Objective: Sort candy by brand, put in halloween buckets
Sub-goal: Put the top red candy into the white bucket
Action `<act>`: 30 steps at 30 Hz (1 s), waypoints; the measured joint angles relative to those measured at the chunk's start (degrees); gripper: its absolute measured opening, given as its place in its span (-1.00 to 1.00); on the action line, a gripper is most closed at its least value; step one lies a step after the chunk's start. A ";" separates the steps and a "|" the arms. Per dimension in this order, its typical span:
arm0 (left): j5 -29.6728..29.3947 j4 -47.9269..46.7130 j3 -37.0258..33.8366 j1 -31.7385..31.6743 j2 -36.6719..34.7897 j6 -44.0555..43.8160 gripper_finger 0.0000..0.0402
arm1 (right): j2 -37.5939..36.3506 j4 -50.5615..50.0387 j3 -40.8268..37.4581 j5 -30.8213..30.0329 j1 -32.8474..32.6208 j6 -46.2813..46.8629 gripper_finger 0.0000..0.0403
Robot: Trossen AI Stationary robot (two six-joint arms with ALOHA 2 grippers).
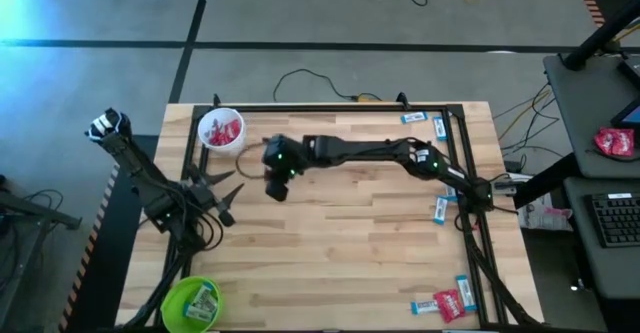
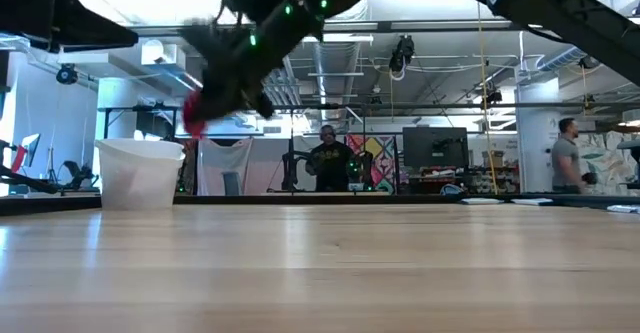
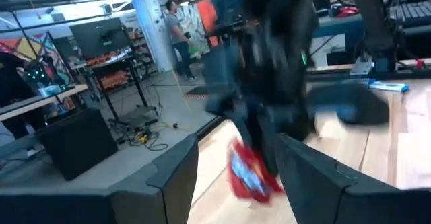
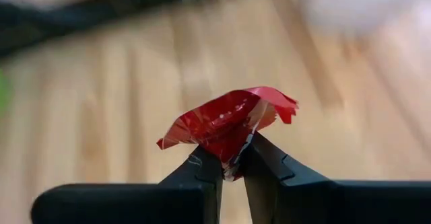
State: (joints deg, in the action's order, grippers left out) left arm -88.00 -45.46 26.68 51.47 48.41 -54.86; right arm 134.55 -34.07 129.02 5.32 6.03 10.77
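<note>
Right pincer (image 4: pixel 231 158) was pinched narrow on a red candy (image 4: pixel 229 123), the wrapper crumpled and fanned above the fingertips. It hung above the tabletop (image 1: pixel 340 253), near the white bucket (image 1: pixel 220 130) but not yet over its rim; that bucket already held red pieces. Judged step: carrying a red piece to the white bucket. Next move would need the pincer brought over the bucket's mouth before letting go.

Right arm was stretched long across the tabletop from its base at the right edge. Left pincer (image 1: pixel 222 195) waited partly open and empty at the left edge, between the two buckets. Green bucket (image 1: pixel 190 303) sat at the near left corner. Loose candy lay along the right side.
</note>
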 joint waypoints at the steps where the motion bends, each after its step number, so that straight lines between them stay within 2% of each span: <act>1: 0.00 0.00 0.31 -0.10 0.46 0.23 -0.09 | 0.45 -0.74 -0.99 -0.59 -0.47 0.53 -0.83; 5: 0.59 0.06 0.20 -0.38 2.42 0.32 -0.09 | 3.33 -1.33 -5.20 -0.81 -2.53 2.73 -0.82; 8: 1.61 0.01 0.06 -0.74 3.79 0.08 -0.09 | 5.21 -0.76 -6.44 -0.85 -3.57 2.79 -0.72; 12: 2.88 0.10 0.06 -1.33 5.59 -1.50 -0.09 | 5.02 -1.73 -6.43 -0.79 -4.23 2.73 -0.40; 20: 13.85 7.27 0.14 -3.72 9.94 -1.54 -0.09 | -1.37 -8.56 -6.40 -1.43 -6.50 1.33 0.28; 22: 17.39 10.65 0.14 -4.40 11.90 -0.95 -0.09 | -2.93 -12.17 -6.65 -3.69 -7.97 1.45 0.39; 27: 22.69 15.22 0.14 -9.01 16.95 -0.68 -0.09 | -8.21 -14.15 -9.62 -16.79 -14.89 -1.36 0.52; 30: 31.23 19.32 0.14 -14.46 19.46 1.61 -0.09 | -11.61 -13.33 -11.54 -20.68 -19.08 -1.52 0.54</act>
State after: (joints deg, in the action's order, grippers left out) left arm -56.76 -26.13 26.83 37.01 67.87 -53.25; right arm 122.94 -47.40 117.49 -15.36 -13.05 9.25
